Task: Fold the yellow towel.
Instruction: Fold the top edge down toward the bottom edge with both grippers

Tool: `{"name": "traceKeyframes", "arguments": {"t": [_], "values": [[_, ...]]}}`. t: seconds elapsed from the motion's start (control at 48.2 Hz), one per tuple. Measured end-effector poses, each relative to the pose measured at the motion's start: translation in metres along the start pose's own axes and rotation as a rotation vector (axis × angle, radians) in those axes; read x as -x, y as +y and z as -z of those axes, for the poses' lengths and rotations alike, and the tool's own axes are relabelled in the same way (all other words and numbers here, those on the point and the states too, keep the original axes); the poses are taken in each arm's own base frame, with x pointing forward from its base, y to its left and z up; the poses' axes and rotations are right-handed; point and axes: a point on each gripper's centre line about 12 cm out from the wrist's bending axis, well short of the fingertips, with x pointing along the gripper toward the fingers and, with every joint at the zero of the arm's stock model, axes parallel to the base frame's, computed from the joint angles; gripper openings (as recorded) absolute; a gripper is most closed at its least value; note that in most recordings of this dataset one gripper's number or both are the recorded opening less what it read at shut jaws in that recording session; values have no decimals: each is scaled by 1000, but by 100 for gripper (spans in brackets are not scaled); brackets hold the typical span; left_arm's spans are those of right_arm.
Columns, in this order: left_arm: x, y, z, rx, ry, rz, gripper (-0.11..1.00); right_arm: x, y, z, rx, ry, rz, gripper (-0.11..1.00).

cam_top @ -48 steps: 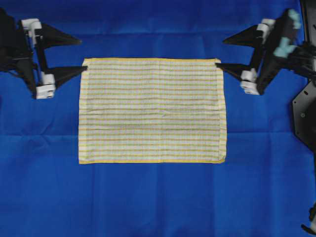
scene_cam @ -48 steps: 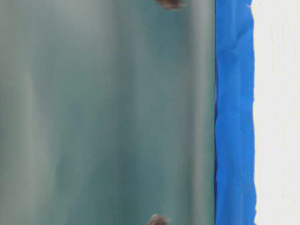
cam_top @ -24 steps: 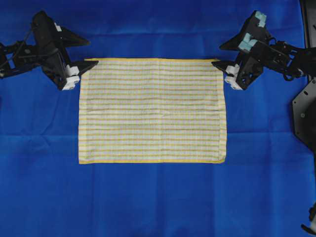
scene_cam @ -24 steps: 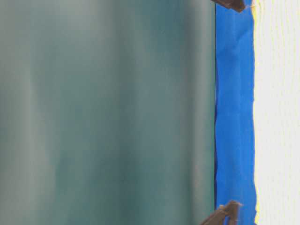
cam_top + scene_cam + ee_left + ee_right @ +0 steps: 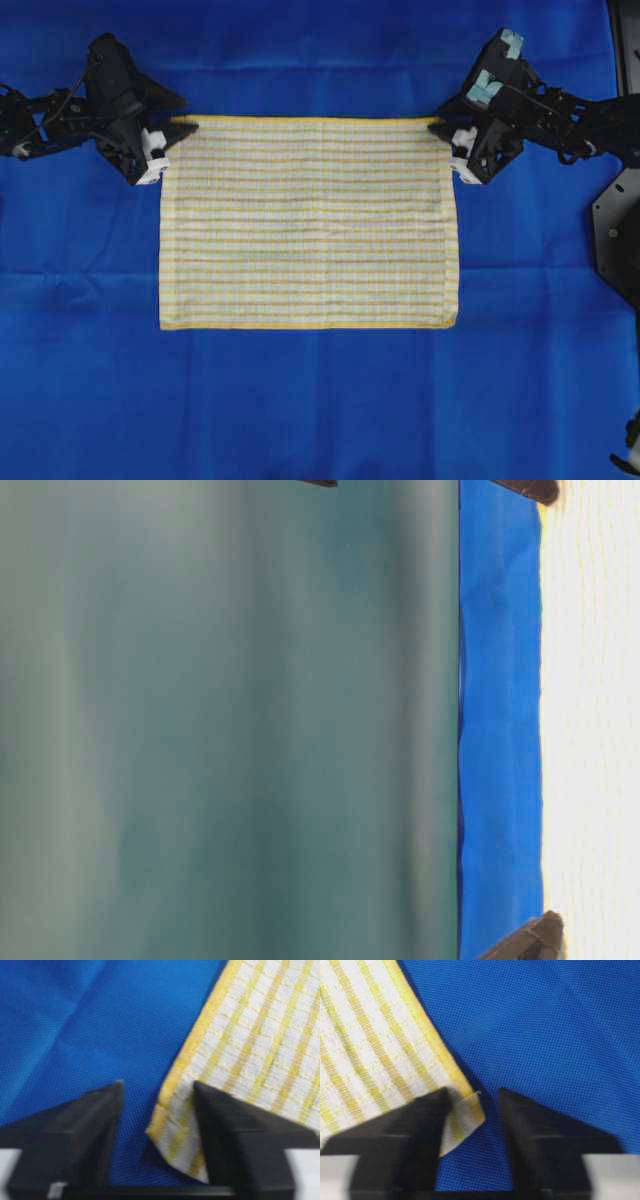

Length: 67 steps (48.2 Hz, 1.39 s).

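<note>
Bright even light; table-level view blurred, wrist views soft.

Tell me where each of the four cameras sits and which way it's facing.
Overhead: looks straight down on the yellow towel, the left tool and right tool at its far corners.
Table-level: rotated sideways, mostly blurred; dark tool tips at frame edges.
Left wrist: looks along its fingers at a corner.
Right wrist: same, opposite corner.
All show the blue cloth.

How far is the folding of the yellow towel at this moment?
Nothing is folded: the yellow towel lies flat on the blue cloth. In hand: the left gripper and right gripper each have open jaws straddling a far corner. Left: closing on the corners, lifting, and folding the towel over.
</note>
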Motion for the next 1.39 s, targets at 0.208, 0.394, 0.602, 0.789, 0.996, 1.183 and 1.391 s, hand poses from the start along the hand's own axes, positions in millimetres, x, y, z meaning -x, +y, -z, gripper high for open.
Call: {"name": "traceKeyframes", "arguments": {"t": [0.208, 0.394, 0.602, 0.789, 0.996, 1.183, 1.391], "values": [[-1, -1, -1, -3, 1, 4, 2, 0, 2, 0, 4, -1, -5, 5], [-1, -1, 0, -3, 12, 3, 2, 0, 5, 0, 13, -2, -13, 5], [5, -2, -5, -4, 32, 8, 2, 6, 6, -7, 3, -30, -17, 5], [20, -6, -26, -11, -8, 23, 2, 23, 7, -18, -12, -81, -28, 5], [33, -8, -40, -29, -35, 30, 2, 39, 7, -24, -18, -121, -40, 5], [37, -16, -42, -43, -49, 52, 2, 43, 8, -24, -15, -126, -46, 5], [49, -35, -36, -73, -51, 113, 2, 51, 26, -14, 4, -104, -102, 5]]}}
